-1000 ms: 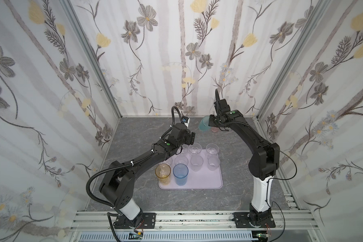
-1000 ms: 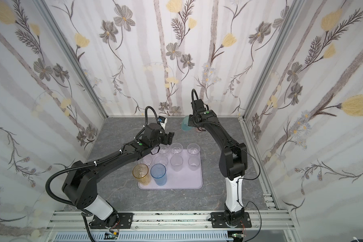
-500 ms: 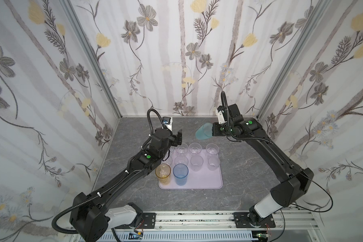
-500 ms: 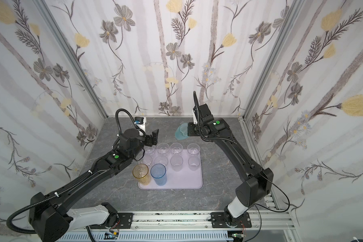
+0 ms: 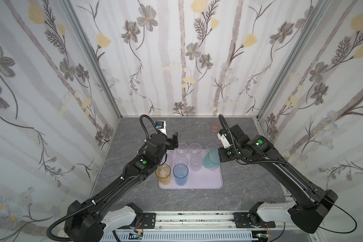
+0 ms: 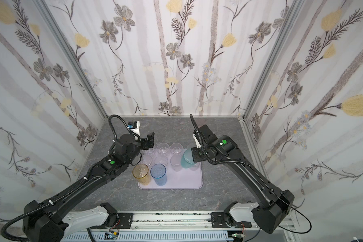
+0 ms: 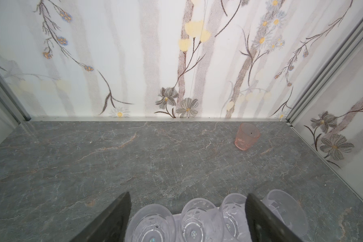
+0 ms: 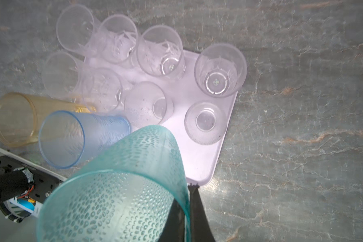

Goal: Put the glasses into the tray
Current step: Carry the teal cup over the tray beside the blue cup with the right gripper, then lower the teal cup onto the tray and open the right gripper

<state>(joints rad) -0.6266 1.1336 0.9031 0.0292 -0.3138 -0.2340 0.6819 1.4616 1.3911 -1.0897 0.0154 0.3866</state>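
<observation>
In both top views the right gripper (image 5: 218, 156) is clamped on the tilted teal glass (image 5: 211, 160), over the right side of the tray (image 5: 205, 184). The left gripper (image 5: 174, 140) gapes wide, empty, above the clear glasses (image 5: 181, 146).

From the left wrist, the pink glass (image 7: 247, 139) stands well ahead of it on the table (image 7: 134, 159).

From the right wrist, the teal glass juts out past one dark finger (image 8: 195, 209), with the tray beneath.
</observation>
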